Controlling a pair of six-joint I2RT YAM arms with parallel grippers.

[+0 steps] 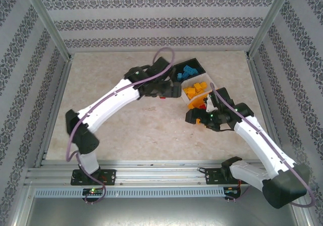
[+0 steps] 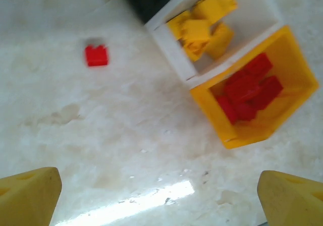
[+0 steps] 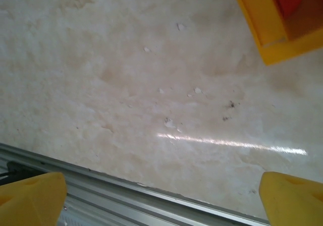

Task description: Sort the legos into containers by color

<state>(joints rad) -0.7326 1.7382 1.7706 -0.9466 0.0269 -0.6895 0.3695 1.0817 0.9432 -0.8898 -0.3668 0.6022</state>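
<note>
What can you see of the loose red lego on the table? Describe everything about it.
The red lego is a small, squarish brick of what looks like plastic, too blurred to make out its studs. It lies alone on the pale, marbled table, left of the white bin in the left wrist view, apart from it and touching only the table. It is not yet sorted.

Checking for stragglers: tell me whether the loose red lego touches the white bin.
Apart. The left wrist view shows bare table between the red lego and the white bin.
</note>
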